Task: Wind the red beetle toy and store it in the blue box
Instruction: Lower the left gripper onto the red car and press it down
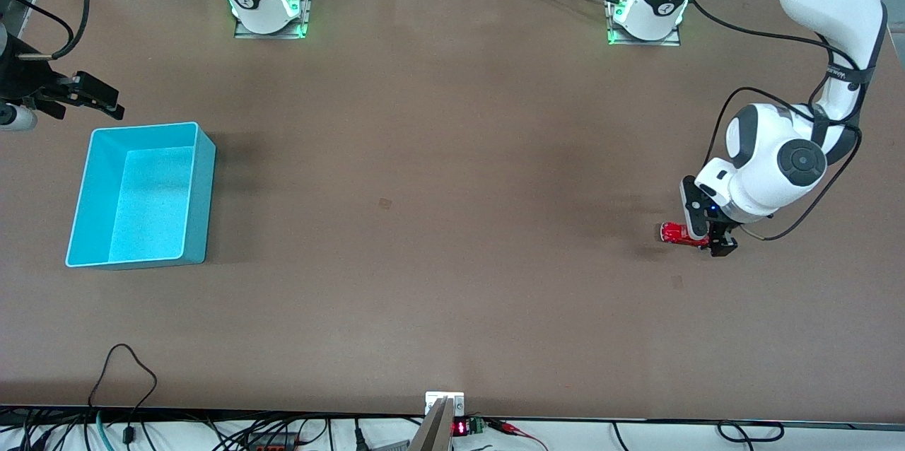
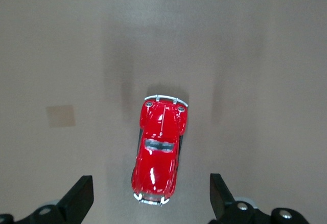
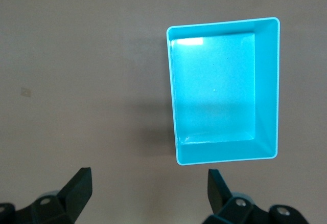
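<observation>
Your left gripper (image 2: 148, 203) gapes wide above the tiny glossy red beetle toy (image 2: 158, 150), gripping nothing; your right gripper (image 3: 148, 196), likewise wide and empty, waits beside the light blue plastic box (image 3: 266, 88).

The blue box (image 3: 265, 88) sits upright on the brown table (image 3: 82, 81), its open top facing the camera and its paler speckled floor bare. The right gripper (image 3: 148, 193) hangs above the tabletop just beside the box, its two dark fingers (image 3: 76, 185) spread wide apart with nothing between them. A small pale mark (image 3: 24, 90) shows on the table, well apart from the box.
</observation>
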{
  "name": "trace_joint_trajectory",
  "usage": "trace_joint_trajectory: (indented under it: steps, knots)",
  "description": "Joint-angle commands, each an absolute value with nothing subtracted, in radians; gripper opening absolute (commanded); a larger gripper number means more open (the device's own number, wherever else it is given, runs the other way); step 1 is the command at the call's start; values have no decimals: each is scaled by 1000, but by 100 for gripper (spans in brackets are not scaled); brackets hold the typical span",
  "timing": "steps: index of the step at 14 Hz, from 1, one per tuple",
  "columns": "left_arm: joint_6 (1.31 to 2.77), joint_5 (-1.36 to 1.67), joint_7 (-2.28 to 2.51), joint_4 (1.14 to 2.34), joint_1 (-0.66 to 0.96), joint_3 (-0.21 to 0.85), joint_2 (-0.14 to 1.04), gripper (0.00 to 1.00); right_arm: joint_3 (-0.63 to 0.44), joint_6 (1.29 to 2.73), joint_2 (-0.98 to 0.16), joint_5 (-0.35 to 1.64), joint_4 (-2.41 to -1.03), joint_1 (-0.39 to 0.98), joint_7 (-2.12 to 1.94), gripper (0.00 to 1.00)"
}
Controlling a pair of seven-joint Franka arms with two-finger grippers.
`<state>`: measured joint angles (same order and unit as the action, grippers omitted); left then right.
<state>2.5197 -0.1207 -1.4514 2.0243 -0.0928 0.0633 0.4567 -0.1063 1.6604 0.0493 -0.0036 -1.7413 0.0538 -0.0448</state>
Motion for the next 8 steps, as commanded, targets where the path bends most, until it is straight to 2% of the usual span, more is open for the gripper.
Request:
trace_joint_trajectory:
  steps: [1,2,4,5,8]
  knots:
    - [2575,-137,-1477,2051,-103,66,469,100,-106,1664,55,-9,-1743,55,-34,100]
    - [2591,-137,-1479,2055,-104,66,480,100,-106,1664,55,-9,-1743,55,-34,100]
    - [2606,-138,-1479,2054,-109,66,509,93,-106,1664,55,-9,-1743,55,-34,100]
    - [2611,-138,-1480,2051,-106,66,514,82,-106,1664,54,-9,-1743,55,-34,100]
    - [2611,-138,-1486,2043,-95,66,526,28,-106,1664,54,-8,-1743,55,-34,100]
